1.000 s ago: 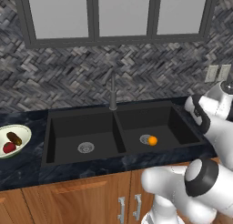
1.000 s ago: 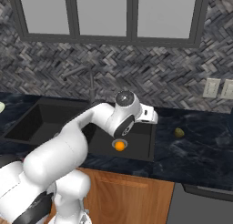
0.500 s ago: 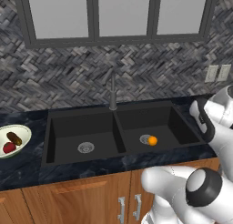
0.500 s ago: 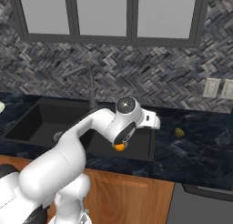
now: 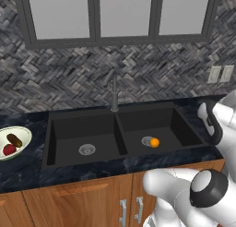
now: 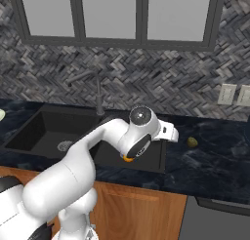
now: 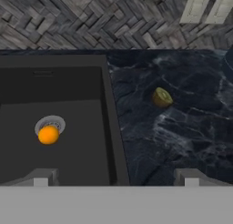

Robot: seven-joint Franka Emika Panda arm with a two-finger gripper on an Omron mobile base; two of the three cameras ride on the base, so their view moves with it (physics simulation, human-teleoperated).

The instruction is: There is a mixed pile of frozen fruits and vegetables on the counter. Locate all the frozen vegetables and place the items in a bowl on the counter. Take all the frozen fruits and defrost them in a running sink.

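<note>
I am in a kitchen. I see a black sink (image 5: 124, 129) with a tall faucet (image 5: 113, 90), a dark stone counter (image 6: 210, 156), wooden cabinets (image 5: 78, 203) below, a gray tiled wall (image 5: 69, 78) and glass-fronted cabinets (image 5: 124, 11) above.

a small bright orange ball (image 7: 48, 135) sits on the black sink's (image 7: 68, 86) round metal drain; a yellowish-olive lump (image 7: 162, 97) lies on the dark marbled worktop (image 7: 182, 127).

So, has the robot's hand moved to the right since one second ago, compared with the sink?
Yes. In the right base view the hand has swung right, from over the sink's right basin toward the counter and the yellowish-olive lump.
</note>
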